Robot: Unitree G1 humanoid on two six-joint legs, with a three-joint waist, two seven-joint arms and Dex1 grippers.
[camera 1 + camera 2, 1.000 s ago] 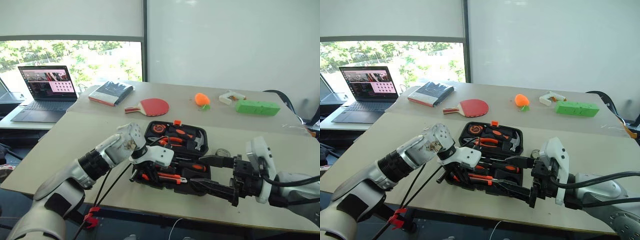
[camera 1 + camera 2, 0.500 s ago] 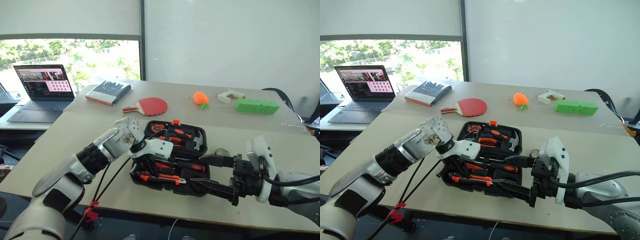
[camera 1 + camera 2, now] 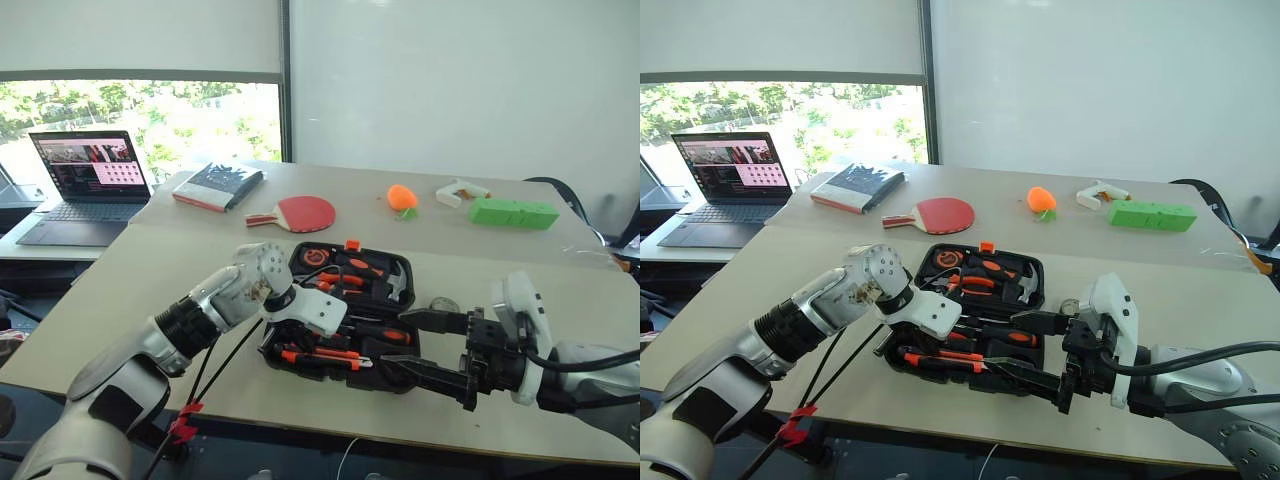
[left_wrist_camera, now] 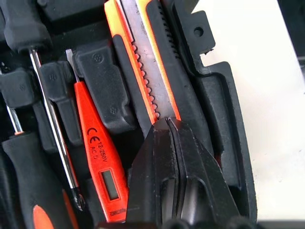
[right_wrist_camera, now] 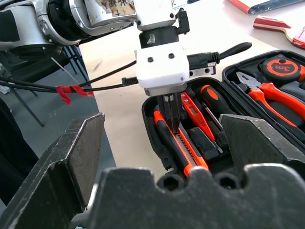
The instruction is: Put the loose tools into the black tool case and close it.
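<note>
Black plastic is your landmark: the case (image 3: 345, 310) lies open on the table (image 3: 150, 270), in front of you, with its orange latch (image 3: 353, 244) on the far edge. Your left gripper (image 5: 172, 123) points steeply down into the case's near half, its fingers pressed together with nothing between them, the tips touching the knife (image 4: 150, 71), which lies in its long recess along the case's near wall. Just beside the knife, further into the case, you see the slim orange screwdriver (image 4: 97, 157) seated in its slot, and beyond that a black-and-orange screwdriver (image 4: 35, 191) with its steel shaft running alongside. In the case's far half sit the pliers (image 5: 271, 93), a tape measure (image 5: 282, 67) and the hammer (image 3: 395, 282). Your right gripper (image 3: 410, 345) hangs level at the case's right end, near its near corner, fingers spread wide and holding nothing, pointing across toward the left gripper. Just past the case's right end a small round thing (image 3: 446, 305) rests on the table; you cannot tell what it is. Behind the case, well apart from it, lie a red paddle (image 3: 300, 213), a book (image 3: 220, 185), an orange object (image 3: 403, 197), a green block (image 3: 514, 213) and a laptop (image 3: 90, 180) off to the left.
</note>
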